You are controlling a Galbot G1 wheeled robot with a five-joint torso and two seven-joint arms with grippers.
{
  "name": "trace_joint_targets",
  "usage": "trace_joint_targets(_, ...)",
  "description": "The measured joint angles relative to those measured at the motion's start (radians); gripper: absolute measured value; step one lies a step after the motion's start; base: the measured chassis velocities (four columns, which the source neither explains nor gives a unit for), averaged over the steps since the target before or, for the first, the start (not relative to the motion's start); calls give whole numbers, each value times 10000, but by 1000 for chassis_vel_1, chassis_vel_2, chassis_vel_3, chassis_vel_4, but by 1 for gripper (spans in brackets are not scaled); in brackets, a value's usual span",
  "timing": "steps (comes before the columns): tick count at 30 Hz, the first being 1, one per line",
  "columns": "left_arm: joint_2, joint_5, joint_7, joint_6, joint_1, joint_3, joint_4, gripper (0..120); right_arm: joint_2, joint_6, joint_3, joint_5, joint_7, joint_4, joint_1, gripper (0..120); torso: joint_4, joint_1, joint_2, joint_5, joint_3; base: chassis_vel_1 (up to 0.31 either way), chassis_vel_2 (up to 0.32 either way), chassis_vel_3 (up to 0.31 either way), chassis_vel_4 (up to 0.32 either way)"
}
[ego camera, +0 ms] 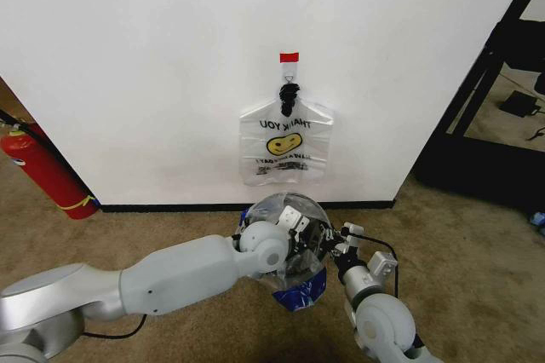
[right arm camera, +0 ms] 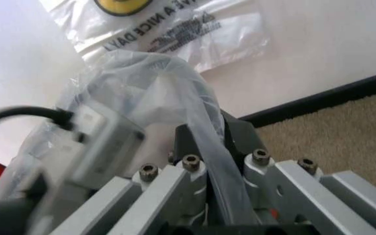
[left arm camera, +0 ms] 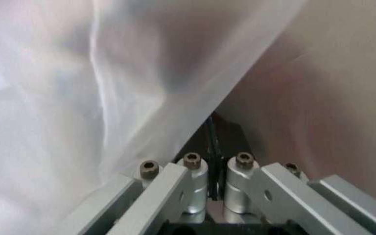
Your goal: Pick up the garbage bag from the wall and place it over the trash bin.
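Wall: the broad white plaster wall [ego camera: 153, 56] stands ahead, its black baseboard [ego camera: 170, 207] meeting the brown carpet floor [ego camera: 170, 231].
Hook: a small black hook [ego camera: 289, 90] sits on the wall just below a short red tape strip [ego camera: 289, 57].
Hanging bag: a clear plastic smiley-face bag [ego camera: 285, 146] hangs from the hook, flat against the wall.
Held bag: the thin translucent garbage bag with blue patches [ego camera: 298, 290] is in front of the wall and below the hanging bag, above the carpet, between the left tool [ego camera: 300, 235] and the right tool [ego camera: 334, 248], each clamped on its film.
Left side: a red metal fire extinguisher [ego camera: 43, 171] leans on the carpet by the wall.
Right side: a black metal frame [ego camera: 485, 82] stands past the wall's end.
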Motion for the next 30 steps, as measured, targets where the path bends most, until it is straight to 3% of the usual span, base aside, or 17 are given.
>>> trace_joint_targets(9, -19, 594, 407, -45, 55, 115, 635, 0, -111, 26, -6, -37, -86, 425, -148, 1, 3, 0, 0, 0, 0, 0, 0, 0, 0)
trace_joint_targets(18, -75, 609, 479, -150, 272, 7, 743, 0, -15, -54, -36, 479, -25, 615, -189, 1, 2, 0, 0, -2, 0, 0, 0, 0, 0)
trace_joint_targets(30, 334, 828, 566, -146, 489, -116, 719, 0, 19, -54, -94, 519, -79, 671, -237, 1, 3, 0, 0, -1, 0, 0, 0, 0, 0)
